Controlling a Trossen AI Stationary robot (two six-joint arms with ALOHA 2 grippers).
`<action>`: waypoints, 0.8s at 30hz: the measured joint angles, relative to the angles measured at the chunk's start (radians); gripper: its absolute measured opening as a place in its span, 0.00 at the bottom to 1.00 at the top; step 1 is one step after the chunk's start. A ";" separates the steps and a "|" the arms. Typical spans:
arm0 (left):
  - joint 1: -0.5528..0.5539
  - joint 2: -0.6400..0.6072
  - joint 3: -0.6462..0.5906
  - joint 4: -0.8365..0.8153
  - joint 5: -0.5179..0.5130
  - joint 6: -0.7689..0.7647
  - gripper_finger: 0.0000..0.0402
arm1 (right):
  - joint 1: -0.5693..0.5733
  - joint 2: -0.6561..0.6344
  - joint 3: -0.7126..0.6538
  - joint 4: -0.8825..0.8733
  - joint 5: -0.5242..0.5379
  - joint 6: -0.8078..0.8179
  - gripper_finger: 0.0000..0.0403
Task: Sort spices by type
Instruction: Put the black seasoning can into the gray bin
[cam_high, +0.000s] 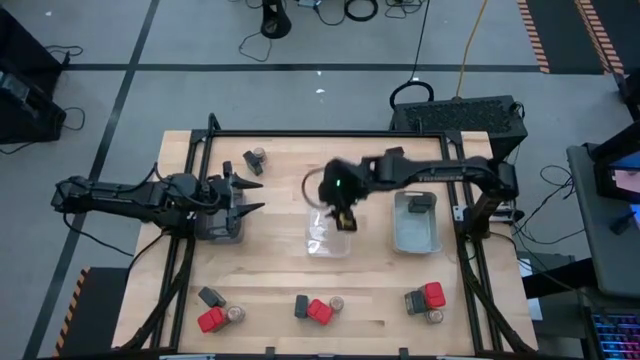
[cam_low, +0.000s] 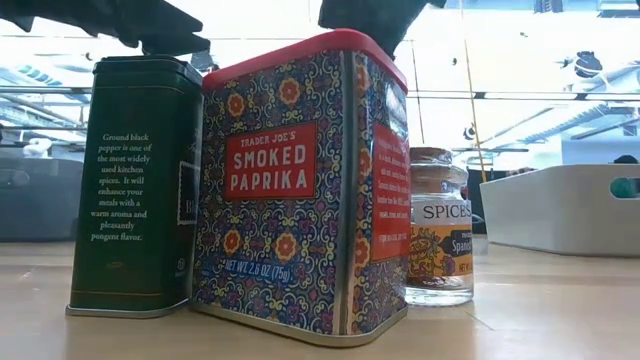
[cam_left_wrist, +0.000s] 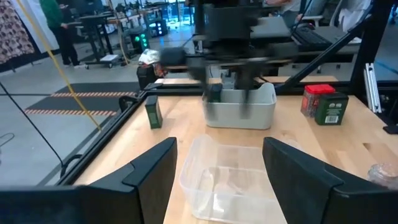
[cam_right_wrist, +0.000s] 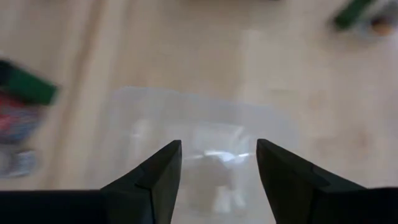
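The spices stand in small groups on the table. Each of the three groups along the near edge has a black box (cam_high: 210, 296), a red box (cam_high: 320, 312) and a round jar (cam_high: 435, 316). One black box (cam_high: 249, 166) and a jar (cam_high: 259, 155) stand near the far edge, and another black box (cam_high: 421, 203) lies in the right tray (cam_high: 417, 238). My right gripper (cam_high: 345, 220) (cam_right_wrist: 217, 155) hangs open and empty above the clear middle tray (cam_high: 328, 240) (cam_right_wrist: 205, 124). My left gripper (cam_high: 256, 196) (cam_left_wrist: 217, 168) is open by the grey left tray (cam_high: 222, 230), pointing toward the clear tray (cam_left_wrist: 233, 180).
A black frame (cam_high: 300, 133) borders the table. In the low view a dark green-black tin (cam_low: 135, 190), a red smoked paprika tin (cam_low: 300, 190) and a jar (cam_low: 440, 225) stand close to the camera, with a tray (cam_low: 570, 205) behind them. Bare wood lies between the trays and the near groups.
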 joint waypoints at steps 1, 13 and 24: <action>0.000 0.000 0.000 -0.004 -0.001 0.000 0.60 | 0.029 0.005 0.012 -0.003 0.000 0.035 0.47; 0.000 0.000 0.000 -0.007 -0.002 -0.026 0.60 | 0.362 0.008 0.063 -0.246 -0.025 0.317 0.47; 0.000 0.000 0.000 -0.006 -0.002 -0.075 0.60 | 0.482 0.007 0.063 -0.335 -0.014 0.672 0.47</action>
